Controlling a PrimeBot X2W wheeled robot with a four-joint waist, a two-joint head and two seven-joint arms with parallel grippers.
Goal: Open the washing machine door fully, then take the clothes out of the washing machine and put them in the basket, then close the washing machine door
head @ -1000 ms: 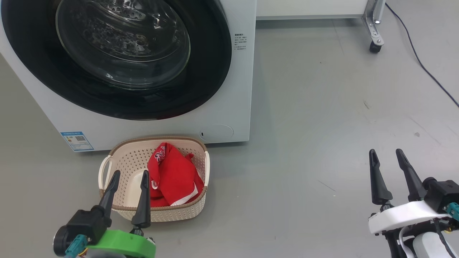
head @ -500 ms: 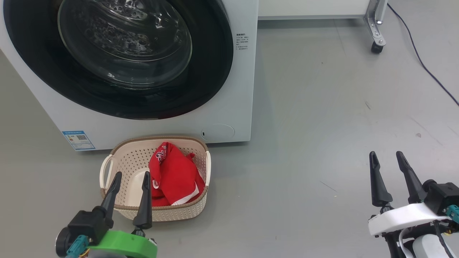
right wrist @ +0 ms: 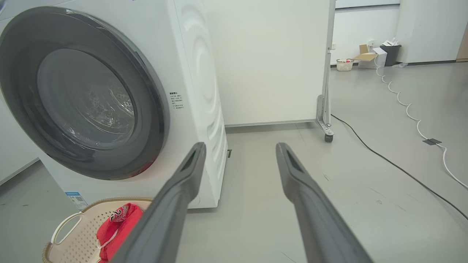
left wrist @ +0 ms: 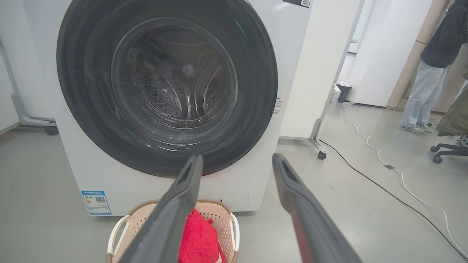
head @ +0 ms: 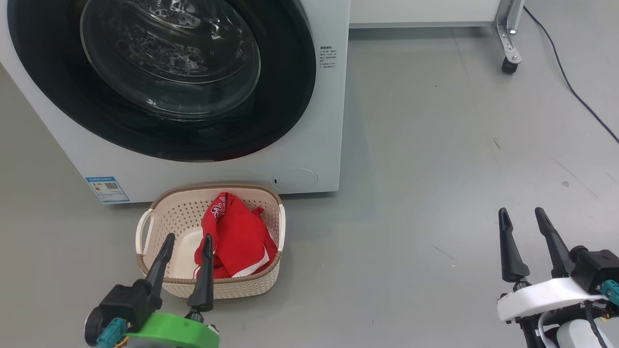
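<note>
The clothes (head: 239,237) lie in the basket (head: 217,185); washing machine door (head: 159,77) shut; my left gripper (head: 188,237) and right gripper (head: 521,210) gape empty.

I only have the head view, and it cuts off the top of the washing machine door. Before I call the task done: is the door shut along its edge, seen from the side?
Observer: Yes, as far as I can tell. In the right wrist view, which looks at it from an angle, the washing machine door lies flat against the front of the washing machine, with no gap at its right rim.
Operator: Good. Is anyone near the work area?
Observer: In the left wrist view a person stands well off in the background, past the black cable on the floor.
</note>
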